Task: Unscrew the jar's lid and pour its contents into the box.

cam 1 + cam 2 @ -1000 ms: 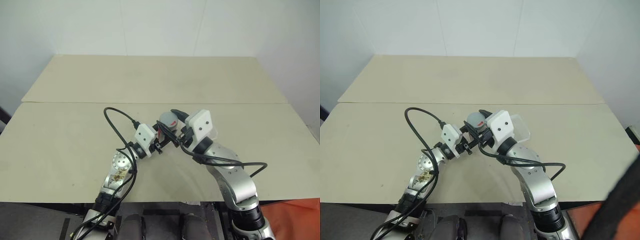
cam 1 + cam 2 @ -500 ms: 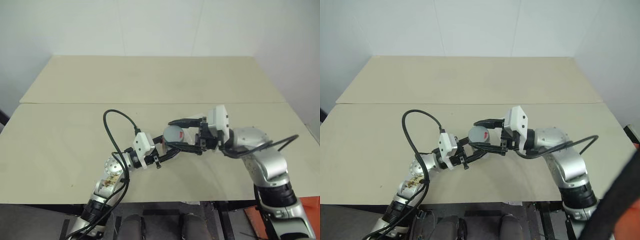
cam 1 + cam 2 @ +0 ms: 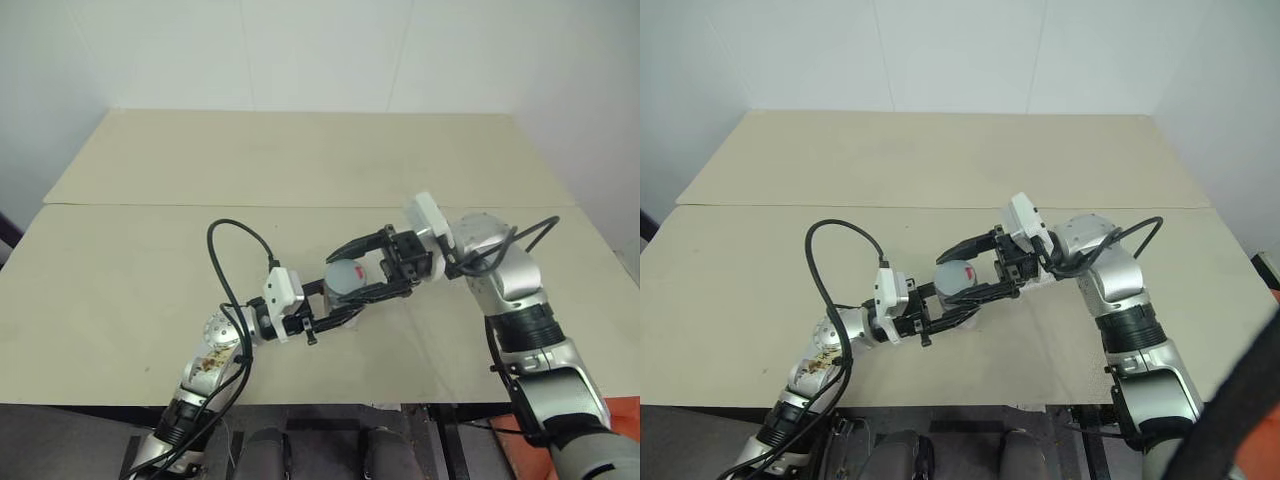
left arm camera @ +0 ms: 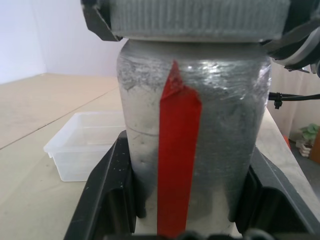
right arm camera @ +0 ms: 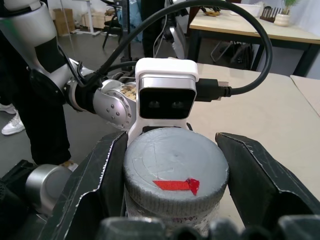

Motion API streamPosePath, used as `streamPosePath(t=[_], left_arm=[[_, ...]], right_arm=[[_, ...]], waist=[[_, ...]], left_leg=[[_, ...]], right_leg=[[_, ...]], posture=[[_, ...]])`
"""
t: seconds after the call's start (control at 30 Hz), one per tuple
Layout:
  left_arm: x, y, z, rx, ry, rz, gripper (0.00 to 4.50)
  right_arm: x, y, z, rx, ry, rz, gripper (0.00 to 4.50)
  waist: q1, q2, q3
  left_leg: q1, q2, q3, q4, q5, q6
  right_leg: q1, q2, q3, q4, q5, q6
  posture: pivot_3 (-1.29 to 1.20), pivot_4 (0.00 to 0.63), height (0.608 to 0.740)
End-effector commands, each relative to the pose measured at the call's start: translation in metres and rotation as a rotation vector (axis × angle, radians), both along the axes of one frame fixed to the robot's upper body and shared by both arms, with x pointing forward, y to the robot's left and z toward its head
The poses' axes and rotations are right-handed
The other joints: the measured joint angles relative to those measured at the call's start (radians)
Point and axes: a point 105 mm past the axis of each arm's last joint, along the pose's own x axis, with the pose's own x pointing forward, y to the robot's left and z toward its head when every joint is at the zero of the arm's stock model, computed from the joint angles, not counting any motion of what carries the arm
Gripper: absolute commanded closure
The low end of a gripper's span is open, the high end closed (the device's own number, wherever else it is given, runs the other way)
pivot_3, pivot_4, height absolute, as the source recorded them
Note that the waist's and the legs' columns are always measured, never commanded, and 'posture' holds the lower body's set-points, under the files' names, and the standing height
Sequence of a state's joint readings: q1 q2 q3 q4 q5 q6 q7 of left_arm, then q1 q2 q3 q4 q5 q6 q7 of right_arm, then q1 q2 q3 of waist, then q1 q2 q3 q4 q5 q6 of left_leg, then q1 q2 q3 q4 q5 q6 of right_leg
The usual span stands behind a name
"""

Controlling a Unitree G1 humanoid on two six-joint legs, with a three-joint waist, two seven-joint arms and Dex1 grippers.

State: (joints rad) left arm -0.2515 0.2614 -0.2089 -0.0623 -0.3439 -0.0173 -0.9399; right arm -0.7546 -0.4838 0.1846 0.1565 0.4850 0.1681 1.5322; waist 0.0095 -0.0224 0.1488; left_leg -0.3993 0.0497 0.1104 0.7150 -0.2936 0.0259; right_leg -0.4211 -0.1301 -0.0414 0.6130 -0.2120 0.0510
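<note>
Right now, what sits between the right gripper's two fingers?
The lid, still on the jar, sits between the right gripper's fingers, as the right wrist view shows. The left gripper clamps the jar's body.

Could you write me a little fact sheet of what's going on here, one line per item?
Jar: silvery with a red strip, jar held up off the table
Left gripper: left gripper shut on the jar's body
Lid: grey lid with a red arrow, on the jar
Right gripper: right gripper with a finger on each side of the lid
Box: clear box standing on the table beyond the jar
Contents: cannot tell, the jar is not see-through
</note>
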Motion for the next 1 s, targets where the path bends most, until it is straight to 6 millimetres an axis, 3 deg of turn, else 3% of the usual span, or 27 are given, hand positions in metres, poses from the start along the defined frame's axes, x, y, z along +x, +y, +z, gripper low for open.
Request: streamPosePath(t=[0.03, 0.13, 0.23, 0.33, 0.53, 0.7, 1.0], left_arm=[[0.000, -0.001, 0.020, -0.061, -0.068, 0.000, 2.50], [-0.001, 0.000, 0.019, -0.055, -0.068, -0.009, 2.50], [-0.002, 0.000, 0.017, -0.046, -0.068, -0.012, 2.50], [-0.001, -0.001, 0.018, -0.052, -0.074, -0.017, 2.50], [0.001, -0.002, 0.017, -0.052, -0.084, -0.005, 2.50], [0.003, -0.002, 0.015, -0.053, -0.084, 0.031, 2.50], [0.003, -0.008, 0.013, -0.044, -0.089, 0.019, 2.50]], right_arm=[[0.002, 0.002, -0.001, 0.005, -0.056, -0.034, 1.72], [0.005, 0.002, 0.002, 0.034, 0.011, -0.073, 1.72], [0.002, -0.006, 0.014, 0.106, 0.072, -0.073, 0.75], [-0.002, -0.012, 0.010, 0.088, 0.071, -0.076, 0.06], [0.005, -0.011, 0.006, 0.106, -0.024, -0.222, 0.06], [-0.007, -0.006, 0.020, 0.192, -0.007, -0.291, 0.06], [-0.017, 0.008, 0.010, 0.166, -0.019, -0.357, 0.06]], waist=[[0.000, 0.000, 0.000], [0.000, 0.000, 0.000], [0.003, 0.000, 0.000], [0.003, 0.000, 0.000], [0.000, 0.000, 0.000], [0.003, 0.000, 0.000], [0.002, 0.000, 0.000]], left_leg=[[0.000, 0.000, 0.000, 0.000, 0.000, 0.000], [0.000, 0.000, 0.000, 0.000, 0.000, -0.001], [0.000, 0.000, 0.000, 0.000, 0.000, -0.001], [0.000, 0.000, 0.000, 0.000, 0.000, 0.000], [0.000, 0.000, 0.000, 0.000, 0.000, -0.001], [0.000, 0.000, 0.000, 0.000, 0.000, -0.001], [0.000, 0.000, 0.000, 0.000, 0.000, 0.000]], right_leg=[[0.000, 0.000, 0.000, 0.000, 0.000, 0.000], [0.000, 0.000, 0.000, 0.000, 0.000, 0.000], [0.000, 0.000, 0.000, 0.000, 0.000, 0.000], [0.000, 0.000, 0.000, 0.000, 0.000, 0.000], [0.000, 0.000, 0.000, 0.000, 0.000, 0.000], [0.000, 0.000, 0.000, 0.000, 0.000, 0.000], [0.000, 0.000, 0.000, 0.000, 0.000, 0.000]], posture=[[0.00, 0.150, 0.740], [0.00, 0.150, 0.740], [0.00, 0.150, 0.740], [0.00, 0.150, 0.740], [0.00, 0.150, 0.740], [0.00, 0.150, 0.740], [0.00, 0.150, 0.740]])
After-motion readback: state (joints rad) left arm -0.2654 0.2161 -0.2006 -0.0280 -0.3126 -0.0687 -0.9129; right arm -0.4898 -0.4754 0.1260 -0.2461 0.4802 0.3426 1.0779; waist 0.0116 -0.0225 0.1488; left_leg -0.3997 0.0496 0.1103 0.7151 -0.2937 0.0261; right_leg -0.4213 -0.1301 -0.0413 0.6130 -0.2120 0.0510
